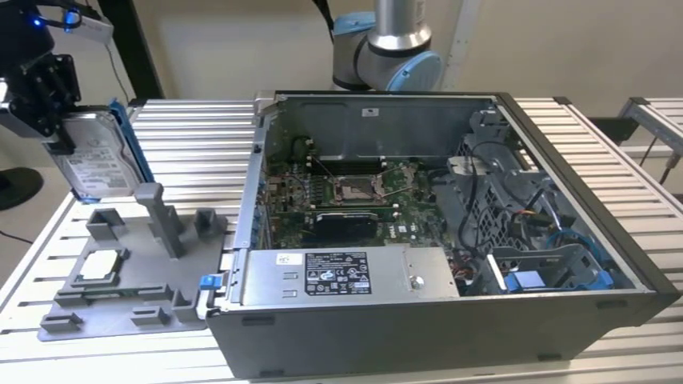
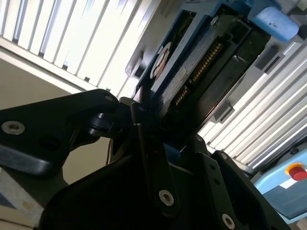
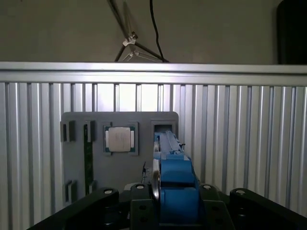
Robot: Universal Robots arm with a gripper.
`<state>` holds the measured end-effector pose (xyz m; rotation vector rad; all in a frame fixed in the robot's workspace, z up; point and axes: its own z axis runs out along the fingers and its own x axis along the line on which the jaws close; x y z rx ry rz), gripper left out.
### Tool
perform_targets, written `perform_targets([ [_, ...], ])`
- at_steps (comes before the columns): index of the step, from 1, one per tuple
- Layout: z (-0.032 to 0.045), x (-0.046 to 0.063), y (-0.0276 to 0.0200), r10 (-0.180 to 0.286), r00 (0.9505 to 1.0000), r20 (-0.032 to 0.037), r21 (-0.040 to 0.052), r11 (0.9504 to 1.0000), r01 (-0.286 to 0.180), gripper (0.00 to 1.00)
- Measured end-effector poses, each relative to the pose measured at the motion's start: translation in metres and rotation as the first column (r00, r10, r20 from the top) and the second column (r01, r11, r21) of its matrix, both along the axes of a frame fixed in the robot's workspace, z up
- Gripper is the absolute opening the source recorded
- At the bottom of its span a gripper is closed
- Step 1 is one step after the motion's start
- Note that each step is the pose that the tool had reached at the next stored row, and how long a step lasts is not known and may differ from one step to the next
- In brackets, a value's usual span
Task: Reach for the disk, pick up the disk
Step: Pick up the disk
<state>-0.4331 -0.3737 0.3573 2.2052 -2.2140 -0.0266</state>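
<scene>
Pincer [image 1: 53,128] clamped on upper edge of disk [image 1: 98,156], which it holds upright on edge at exterior view's left. Disk's label side faces camera, blue bracket along its edges. Disk's lower edge hangs just above grey stand [image 1: 128,296] on slatted bench [image 1: 192,144]. In first wrist view, processor chip [image 3: 120,139] sits in stand's recess. Open computer case [image 1: 427,336] stands just beside stand, toward exterior view's right.
</scene>
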Motion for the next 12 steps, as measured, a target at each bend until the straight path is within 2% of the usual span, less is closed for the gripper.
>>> perform_targets([
  [12,0.0157,0.0,0.0,0.0,1.0,0.0,-0.0007,1.0,0.0,0.0],
])
